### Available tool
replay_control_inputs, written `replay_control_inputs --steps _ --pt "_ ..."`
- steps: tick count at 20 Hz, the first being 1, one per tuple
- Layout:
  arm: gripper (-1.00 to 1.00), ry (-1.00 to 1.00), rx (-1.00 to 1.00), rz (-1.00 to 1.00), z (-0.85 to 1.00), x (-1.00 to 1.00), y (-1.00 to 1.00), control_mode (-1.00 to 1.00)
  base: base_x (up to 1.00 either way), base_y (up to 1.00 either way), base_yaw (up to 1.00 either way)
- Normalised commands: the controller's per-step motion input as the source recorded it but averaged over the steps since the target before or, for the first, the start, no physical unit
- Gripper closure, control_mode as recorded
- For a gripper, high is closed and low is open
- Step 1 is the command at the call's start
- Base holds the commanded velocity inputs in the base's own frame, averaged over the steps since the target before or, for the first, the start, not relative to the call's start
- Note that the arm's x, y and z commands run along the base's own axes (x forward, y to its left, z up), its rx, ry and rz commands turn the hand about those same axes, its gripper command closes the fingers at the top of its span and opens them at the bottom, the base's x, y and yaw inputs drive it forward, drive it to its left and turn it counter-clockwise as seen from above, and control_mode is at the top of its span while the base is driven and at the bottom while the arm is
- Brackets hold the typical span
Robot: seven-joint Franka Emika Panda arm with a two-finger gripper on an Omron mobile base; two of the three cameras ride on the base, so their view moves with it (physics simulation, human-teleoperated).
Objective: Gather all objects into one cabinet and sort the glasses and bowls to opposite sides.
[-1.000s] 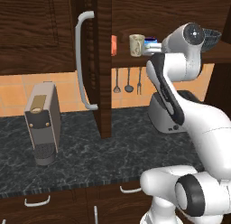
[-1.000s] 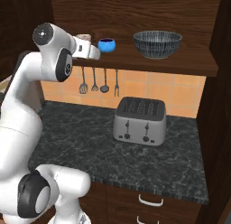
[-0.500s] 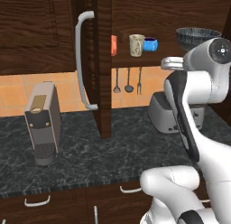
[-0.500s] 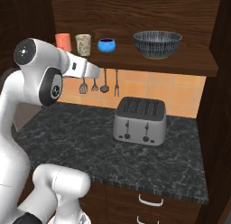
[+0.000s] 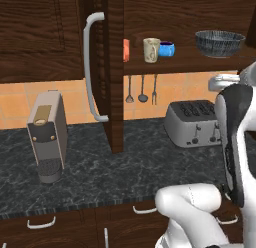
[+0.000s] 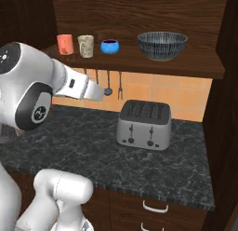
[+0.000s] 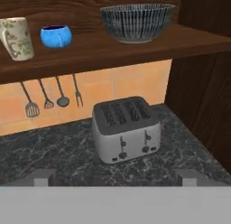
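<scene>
On the dark speckled counter (image 6: 83, 132) below the cabinet shelf stands a silver four-slot toaster (image 6: 143, 125), seen at 6 o'clock from the shelf contents in the hand view. A grey coffee machine (image 5: 47, 135) stands on the counter at 9 o'clock from the toaster, beyond the open cabinet door (image 5: 107, 67). That door, with its long curved light-grey bar handle (image 5: 91, 67), projects edge-on between the coffee machine and the shelf. Four utensils (image 7: 52, 97) hang on the orange tiled wall under the shelf.

The cabinet (image 6: 139, 20) is dark brown wood. Its shelf (image 6: 139, 64) carries four items in one row. Farthest toward 9 o'clock is the salmon-orange tumbler (image 6: 65, 44), upright. Just beside it stands the cream cup (image 6: 85, 45), upright, with a faint pattern and a handle. Next comes the small blue bowl (image 6: 109, 46), glossy, near the cup but apart from it. At 3 o'clock, well apart from the blue bowl, sits the large dark grey bowl (image 6: 162, 44), much wider, with a striped wall.

The gripper (image 7: 115, 177) hangs above the counter in front of the toaster, fingertips (image 7: 41, 177) spread wide apart and holding nothing.
</scene>
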Motion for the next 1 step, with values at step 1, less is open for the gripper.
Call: replay_control_inputs --steps 1 --pt "-1.00 0.10 0.04 0.00 0.00 -1.00 -0.27 -1.00 0.00 0.00 0.00"
